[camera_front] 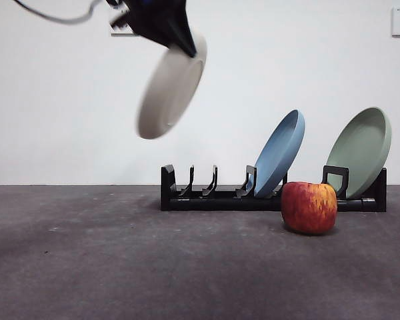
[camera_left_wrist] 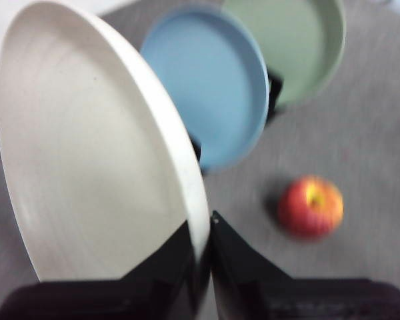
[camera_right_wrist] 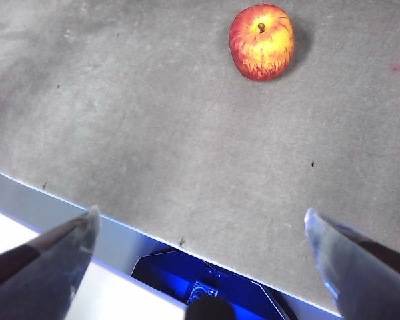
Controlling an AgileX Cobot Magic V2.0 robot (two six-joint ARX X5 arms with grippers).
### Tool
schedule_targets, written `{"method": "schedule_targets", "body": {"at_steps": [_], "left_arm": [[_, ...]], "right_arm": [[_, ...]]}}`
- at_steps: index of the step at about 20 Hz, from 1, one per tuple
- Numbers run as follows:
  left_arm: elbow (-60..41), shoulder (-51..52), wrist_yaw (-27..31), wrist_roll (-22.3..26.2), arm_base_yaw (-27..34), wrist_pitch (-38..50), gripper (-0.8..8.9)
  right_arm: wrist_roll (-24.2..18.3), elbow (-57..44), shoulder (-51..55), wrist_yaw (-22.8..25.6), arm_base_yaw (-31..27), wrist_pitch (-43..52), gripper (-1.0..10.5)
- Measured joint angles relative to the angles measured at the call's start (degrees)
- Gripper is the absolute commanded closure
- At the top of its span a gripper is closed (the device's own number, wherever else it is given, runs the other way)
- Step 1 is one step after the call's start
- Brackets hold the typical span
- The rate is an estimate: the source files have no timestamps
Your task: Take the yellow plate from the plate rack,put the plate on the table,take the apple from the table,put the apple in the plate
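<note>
Holding yellow plate (camera_front: 170, 90) by rim, left gripper (camera_left_wrist: 201, 257) jaws clamped; lower flat onto worktop (camera_front: 120, 267) left of apple (camera_front: 309, 207). Right gripper (camera_right_wrist: 200, 260) jaws apart.

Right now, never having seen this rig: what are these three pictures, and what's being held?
It is a two-armed robot at a table. The front view looks level across it; the other two come from cameras on each wrist. The left gripper is shut on the rim of the yellow plate, holding it tilted in the air above the table. The plate rack holds a blue plate and a green plate. The apple sits on the table in front of the rack. The right gripper waits open, holding nothing.
</note>
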State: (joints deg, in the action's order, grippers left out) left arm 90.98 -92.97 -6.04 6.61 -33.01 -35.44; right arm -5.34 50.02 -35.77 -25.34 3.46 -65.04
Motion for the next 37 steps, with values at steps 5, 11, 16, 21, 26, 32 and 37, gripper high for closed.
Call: {"method": "schedule_targets", "body": {"at_steps": [5,11,16,21,26,32,37], "left_arm": [[-0.17,1.66,12.41,4.63,-8.98,-19.08,8.2],[-10.82,1.05,21.31,5.31,-20.35,-13.16,8.2],[-19.3,-1.81,24.98,5.46,-24.57,-2.34,8.2],[-20.68,-10.75,29.55,6.49,-28.09,-0.15,8.2],[-20.68,-14.58,32.26,6.21,-29.35,0.68,8.13],[-20.72,-14.82,28.06,3.17,-29.2,-0.22,5.85],[-20.61,-11.39,27.91,1.97,-29.2,-3.15,5.85]], "right_arm": [[0.0,0.0,0.0,0.0,0.0,0.0,2.9],[0.0,0.0,0.0,0.0,0.0,0.0,2.9],[0.0,0.0,0.0,0.0,0.0,0.0,2.9],[0.0,0.0,0.0,0.0,0.0,0.0,2.9],[0.0,0.0,0.0,0.0,0.0,-0.02,2.9],[0.0,0.02,0.0,0.0,0.0,-0.02,2.9],[0.0,0.0,-0.02,0.0,0.0,0.13,2.9]]}}
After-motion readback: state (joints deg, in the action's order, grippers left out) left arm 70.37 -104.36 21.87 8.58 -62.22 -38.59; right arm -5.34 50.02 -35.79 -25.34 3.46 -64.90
